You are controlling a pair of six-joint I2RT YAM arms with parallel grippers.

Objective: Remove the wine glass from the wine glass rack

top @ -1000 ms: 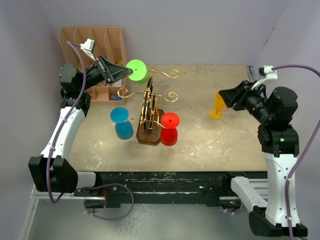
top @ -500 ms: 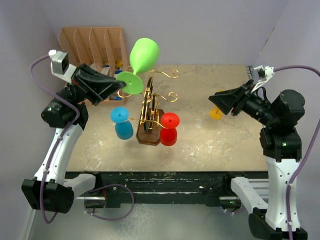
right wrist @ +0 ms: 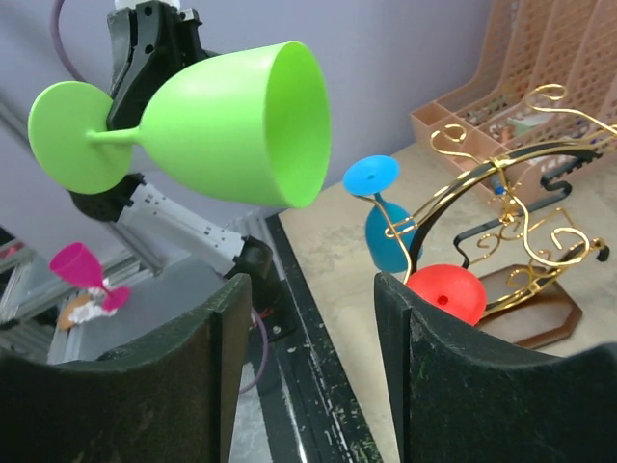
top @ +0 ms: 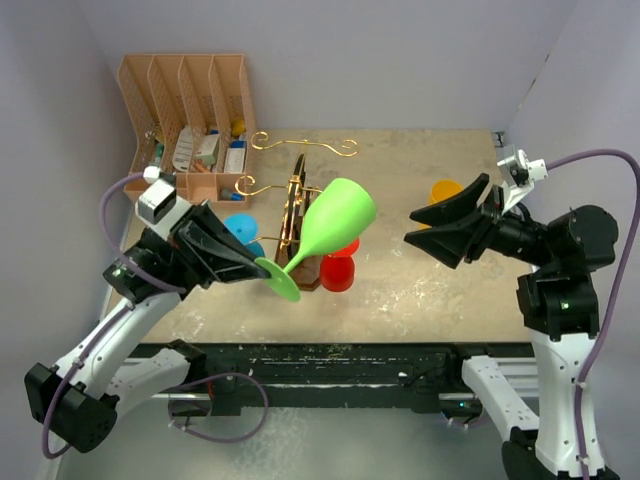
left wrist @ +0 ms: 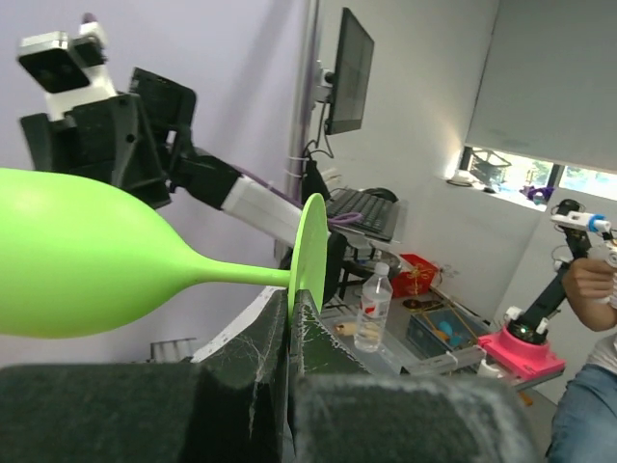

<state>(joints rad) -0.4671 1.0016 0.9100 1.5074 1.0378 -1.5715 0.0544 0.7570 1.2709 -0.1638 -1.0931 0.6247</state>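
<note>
The green wine glass (top: 338, 215) is off the rack and hangs tilted in the air in front of it, its mouth pointing up and right. My left gripper (top: 255, 272) is shut on the rim of its round foot (left wrist: 310, 246). The wine glass rack (top: 298, 200), gold wire on a dark wooden base, still carries a blue glass (top: 238, 228) and a red glass (top: 340, 270). My right gripper (top: 425, 235) is open and holds nothing. It faces the green glass (right wrist: 241, 125) from the right without touching it.
An orange glass (top: 445, 190) stands on the table behind my right gripper. The peach file organiser (top: 190, 110) with small items sits at the back left. In the right wrist view the blue glass (right wrist: 386, 227) and red glass (right wrist: 445, 294) hang low on the rack (right wrist: 521, 222).
My left arm swung the green glass from behind the rack up and round to its near side. My right gripper pulled away from the orange glass and opened wider.
</note>
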